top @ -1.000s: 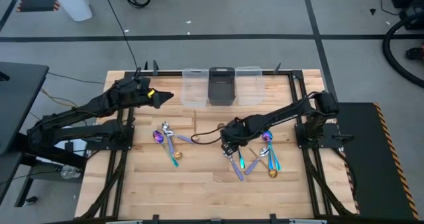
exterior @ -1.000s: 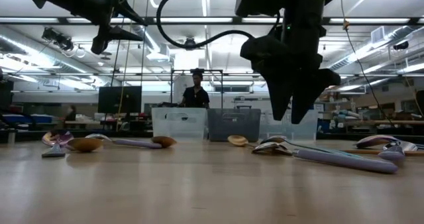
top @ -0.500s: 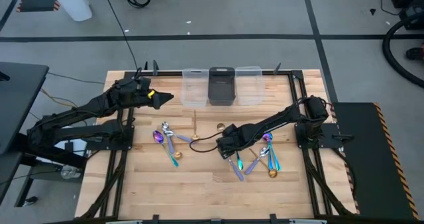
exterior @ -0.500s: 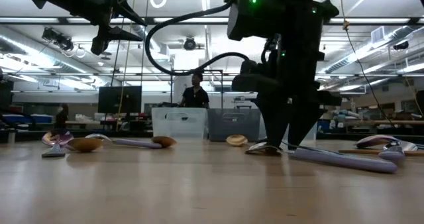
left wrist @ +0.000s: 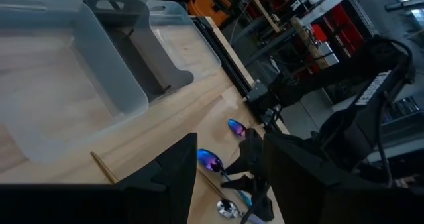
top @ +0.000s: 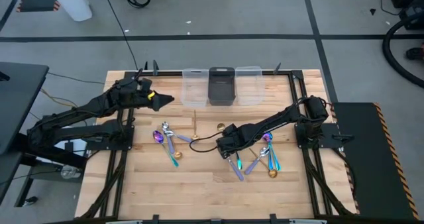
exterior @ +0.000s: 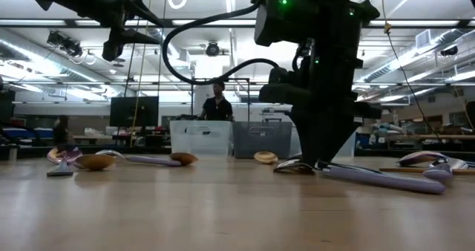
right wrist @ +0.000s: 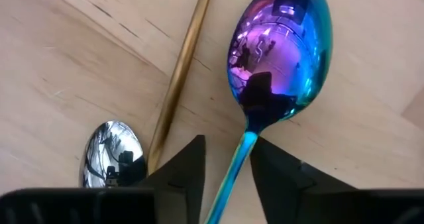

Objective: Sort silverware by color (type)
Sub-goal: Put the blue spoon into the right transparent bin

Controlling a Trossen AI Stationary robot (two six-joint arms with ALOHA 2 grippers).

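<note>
Bins (top: pixel 221 85) number 3 (2 clear, 1 dark).

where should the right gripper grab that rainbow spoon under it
On the thin handle just behind the bowl, coming straight down. The rainbow spoon lies flat on the table, its handle running between the right gripper fingers, with a gold handle close alongside.

Right hand (top: pixel 230 150) low among scattered spoons (top: pixel 265 156) on table (top: pixel 199 191).
</note>
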